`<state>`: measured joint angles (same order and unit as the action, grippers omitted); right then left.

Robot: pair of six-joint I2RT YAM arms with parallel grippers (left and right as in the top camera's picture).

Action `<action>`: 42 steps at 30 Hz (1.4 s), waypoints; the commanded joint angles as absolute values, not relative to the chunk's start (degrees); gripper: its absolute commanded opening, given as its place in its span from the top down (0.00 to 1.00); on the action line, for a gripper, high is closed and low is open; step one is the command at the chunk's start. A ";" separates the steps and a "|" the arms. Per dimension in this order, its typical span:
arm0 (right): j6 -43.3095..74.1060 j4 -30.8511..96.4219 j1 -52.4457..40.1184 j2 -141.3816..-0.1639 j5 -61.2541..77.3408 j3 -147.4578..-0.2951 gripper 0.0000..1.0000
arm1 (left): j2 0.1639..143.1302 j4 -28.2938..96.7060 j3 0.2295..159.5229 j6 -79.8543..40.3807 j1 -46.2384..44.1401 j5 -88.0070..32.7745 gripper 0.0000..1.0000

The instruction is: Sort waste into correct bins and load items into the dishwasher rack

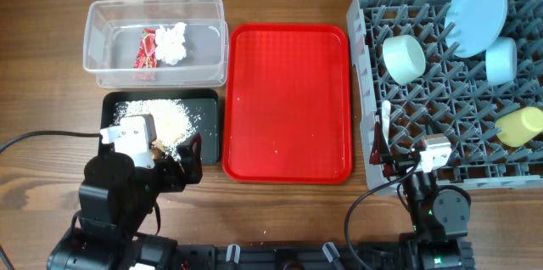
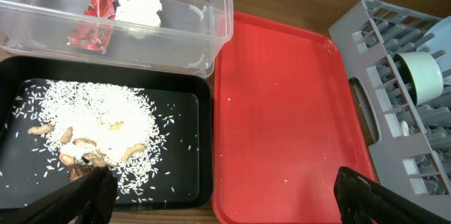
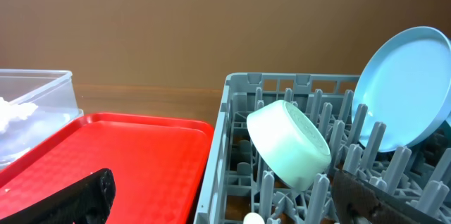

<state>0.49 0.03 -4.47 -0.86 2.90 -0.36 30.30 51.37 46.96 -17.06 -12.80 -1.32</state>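
The clear tub [image 1: 93,45] holds the red wrapper [image 1: 148,50] and the white tissue [image 1: 172,42]; both also show in the left wrist view [image 2: 95,20] [image 2: 141,4]. The black tray [image 1: 208,138] holds the white and brown food scraps [image 1: 165,119] [image 2: 99,129]. The grey rack [image 1: 441,164] holds the blue plate [image 1: 477,2], the pale green bowl [image 1: 404,58] [image 3: 289,143], the small blue bowl [image 1: 501,59], the yellow cup [image 1: 519,126] and a white utensil [image 1: 383,119]. My left gripper [image 1: 174,153] [image 2: 224,178] is open and empty over the black tray's near edge. My right gripper [image 1: 397,161] [image 3: 222,182] is open and empty at the rack's near left corner.
A large flat red tray [image 1: 287,100] [image 2: 282,111] lies between the black tray and the rack, with a few stray grains on it. Bare wooden table lies to the left of the bins.
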 commanded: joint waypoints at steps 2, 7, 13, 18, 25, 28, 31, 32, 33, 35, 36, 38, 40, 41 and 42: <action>0.14 -0.14 -4.67 -0.43 1.96 -0.30 0.00 | 29.82 51.29 46.70 -17.26 -13.02 -0.54 0.00; 0.14 -0.14 -4.67 -0.43 1.96 -0.30 0.00 | 29.82 51.29 46.70 -17.26 -13.02 -0.54 0.00; 0.16 -0.14 -4.67 -0.43 1.96 -0.30 0.00 | 29.82 51.29 46.70 -17.26 -13.02 -0.54 0.00; 0.14 -0.14 -4.67 -0.43 1.96 -0.30 0.00 | 28.34 53.39 46.35 -16.73 -12.05 -0.36 0.00; 0.16 -0.14 -4.67 -0.43 1.96 -0.30 0.00 | 16.36 39.18 30.11 -16.93 -4.03 -2.48 0.00; 0.19 -0.14 -4.67 -0.43 1.96 -0.30 0.00 | 9.91 29.04 20.73 -16.93 -2.55 -4.08 0.00; 0.19 -0.14 -4.67 -0.43 1.96 -0.30 0.00 | 5.30 19.92 13.28 -16.91 -2.55 -3.97 0.00; 0.16 -0.14 -4.67 -0.43 1.96 -0.30 0.00 | 4.21 17.69 11.49 -16.88 -2.55 -3.95 0.00; 0.16 -0.14 -4.67 -0.43 1.96 -0.30 0.00 | 3.16 15.27 9.61 -16.88 -2.55 -3.95 0.00; 0.16 -0.14 -4.67 -0.43 1.96 -0.30 0.00 | 1.39 10.63 6.28 -16.86 -2.55 -3.95 0.00; 0.14 -0.14 -4.67 -0.43 1.96 -0.30 0.00 | 0.89 9.02 5.13 -16.75 -2.52 -3.95 0.00; 0.16 -0.14 -4.67 -0.43 1.96 -0.30 0.00 | 0.14 3.77 1.87 -16.29 -2.44 -3.79 0.00; 0.14 -0.14 -4.67 -0.43 1.96 -0.30 0.00 | 0.14 1.93 0.32 -14.52 -2.46 -3.79 0.00; 0.16 -0.14 -4.67 -0.43 1.96 -0.30 0.00 | 0.14 2.59 0.32 -13.04 -2.46 -3.81 0.00; 0.16 -0.14 -4.67 -0.43 1.96 -0.30 0.00 | 0.14 4.14 0.32 -11.90 -2.46 -3.79 0.00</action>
